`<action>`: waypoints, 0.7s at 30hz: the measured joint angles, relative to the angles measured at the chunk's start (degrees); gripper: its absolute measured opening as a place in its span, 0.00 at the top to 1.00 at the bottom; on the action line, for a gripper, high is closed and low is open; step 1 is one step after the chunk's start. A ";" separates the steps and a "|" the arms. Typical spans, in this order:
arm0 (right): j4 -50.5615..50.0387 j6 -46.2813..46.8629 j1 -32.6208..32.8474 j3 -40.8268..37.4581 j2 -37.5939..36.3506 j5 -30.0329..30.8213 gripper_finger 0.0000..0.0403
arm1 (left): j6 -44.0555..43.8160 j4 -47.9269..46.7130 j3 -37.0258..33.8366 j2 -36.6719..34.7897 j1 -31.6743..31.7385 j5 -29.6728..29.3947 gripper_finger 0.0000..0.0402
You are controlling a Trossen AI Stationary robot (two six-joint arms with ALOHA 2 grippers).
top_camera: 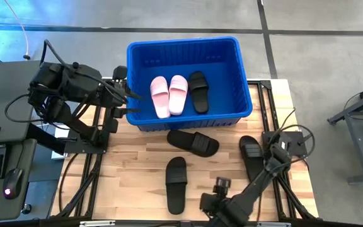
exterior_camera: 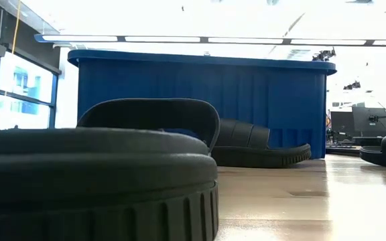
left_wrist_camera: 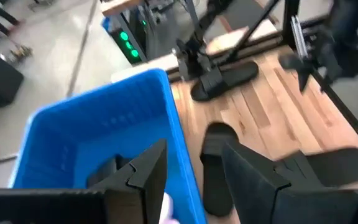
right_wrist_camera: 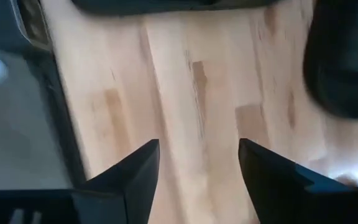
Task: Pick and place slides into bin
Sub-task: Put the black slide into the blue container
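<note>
Hovering low over the near edge of the pale wooden table (top_camera: 137, 157), right gripper (right_wrist_camera: 197, 163) with dark fingers half open, holding nothing, bare planks showing between them. Just beyond, three plain black open-toe slides on the wood: one (top_camera: 176, 184) lengthwise near the front and filling the foreground of the low view, one (top_camera: 252, 156) to the right beside the right arm, one (top_camera: 193, 142) lying crosswise just in front of the large bright blue ribbed plastic bin (top_camera: 244, 94). Inside the bin, side by side: two pale pink slides with whitish straps (top_camera: 169, 94) and a fourth black slide (top_camera: 198, 91) next to them. Well above the bin's left rim, left gripper (left_wrist_camera: 191, 174), fingers partly open and empty.
</note>
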 joint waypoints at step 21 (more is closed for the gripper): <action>-0.89 -9.28 1.82 -2.79 -34.45 16.19 0.53 | 1.73 -4.18 0.00 0.00 0.04 -1.07 0.64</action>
